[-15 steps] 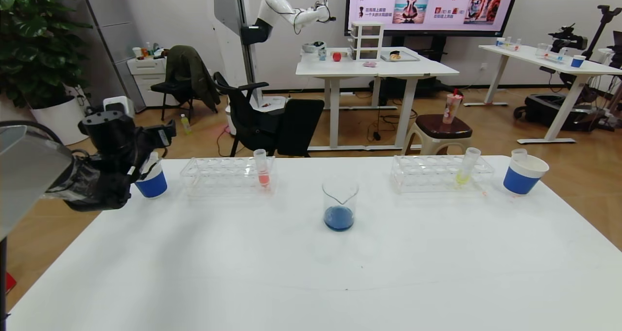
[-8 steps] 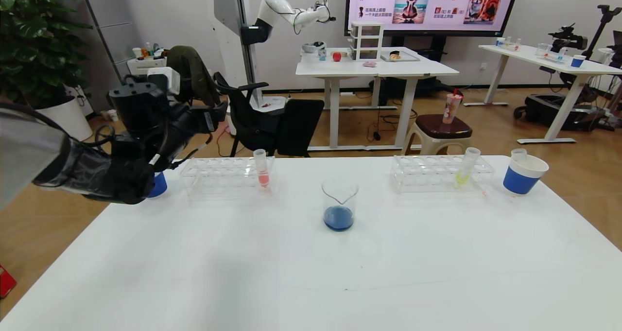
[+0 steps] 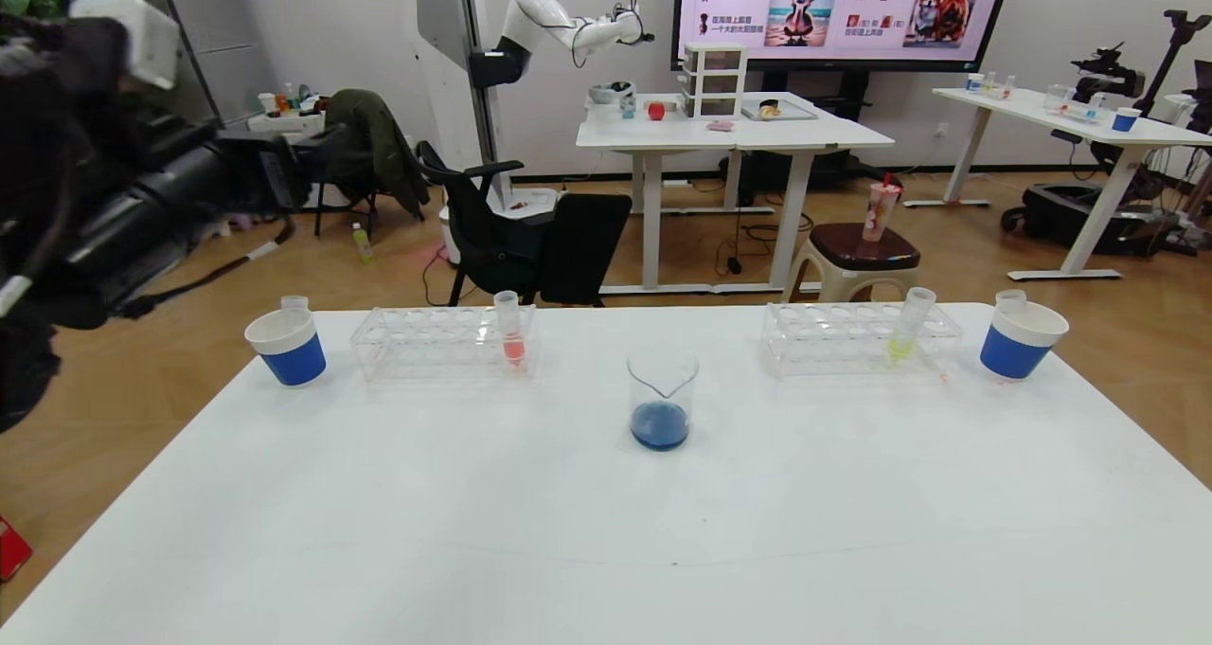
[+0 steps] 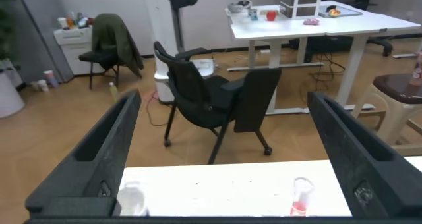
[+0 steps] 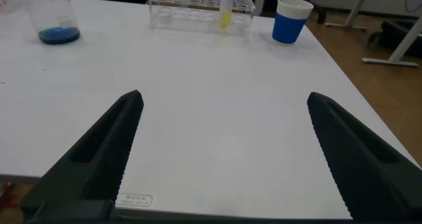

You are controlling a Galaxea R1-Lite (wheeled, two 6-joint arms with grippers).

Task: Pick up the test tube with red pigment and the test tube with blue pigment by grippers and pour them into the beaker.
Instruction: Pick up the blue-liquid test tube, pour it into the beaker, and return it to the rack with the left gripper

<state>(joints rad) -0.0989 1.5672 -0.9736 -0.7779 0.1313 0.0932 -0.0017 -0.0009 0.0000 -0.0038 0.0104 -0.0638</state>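
Note:
The beaker (image 3: 662, 398) stands mid-table with dark blue liquid in its bottom; it also shows in the right wrist view (image 5: 51, 16). No tube with blue or saturated orange-red liquid is in view. A tube with salmon-pink liquid (image 3: 511, 329) stands in the left rack (image 3: 417, 342). An empty clear tube (image 3: 294, 302) leans in the left paper cup (image 3: 288, 346), and another (image 3: 1011, 296) in the right cup (image 3: 1018, 340). My left gripper (image 3: 276, 179) is open and empty, high above the table's left part. My right gripper (image 5: 224, 151) is open and empty over the table's near right part.
The right rack (image 3: 857, 337) holds a yellow-liquid tube (image 3: 911, 325). In the left wrist view (image 4: 224, 158) the gripper looks over the table's far edge at the pink tube (image 4: 301, 199) and a black chair (image 4: 211, 95). A stool with a drink (image 3: 866, 247) stands behind the table.
My left arm has risen from the left paper cup and swung up and back to the left. The cup with the empty tube in it now shows.

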